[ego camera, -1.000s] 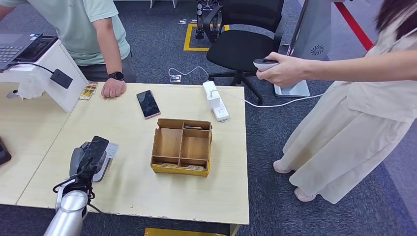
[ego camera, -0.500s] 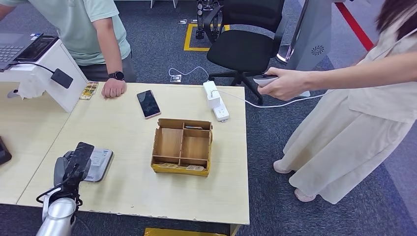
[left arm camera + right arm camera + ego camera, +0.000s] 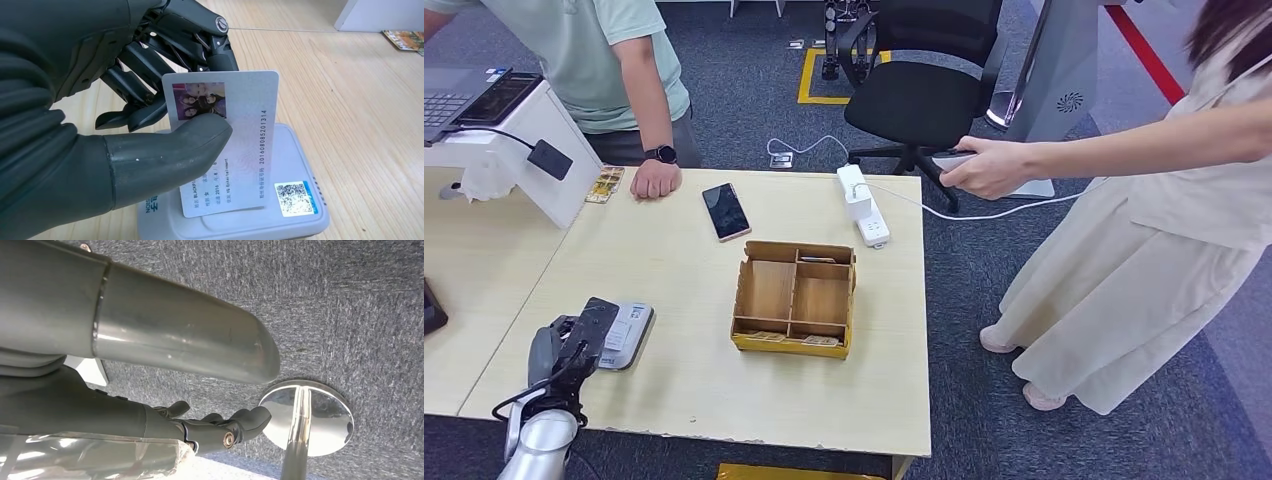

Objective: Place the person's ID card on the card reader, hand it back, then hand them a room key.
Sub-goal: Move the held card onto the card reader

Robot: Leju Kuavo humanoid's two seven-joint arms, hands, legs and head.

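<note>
We're pinching ID card (image 3: 225, 145) in left hand (image 3: 125, 125), thumb over fingers, card tilted just above card reader (image 3: 300, 220) on worktop (image 3: 694, 390). Laying it flat, centred. Right hand (image 3: 220, 427) hanging, looking empty, fingers loosely apart.

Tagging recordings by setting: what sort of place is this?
Probably a mock reception desk set up in an office or lab: a card reader and a compartmented wooden box on a light wooden table, grey carpet, and an office chair behind.
</note>
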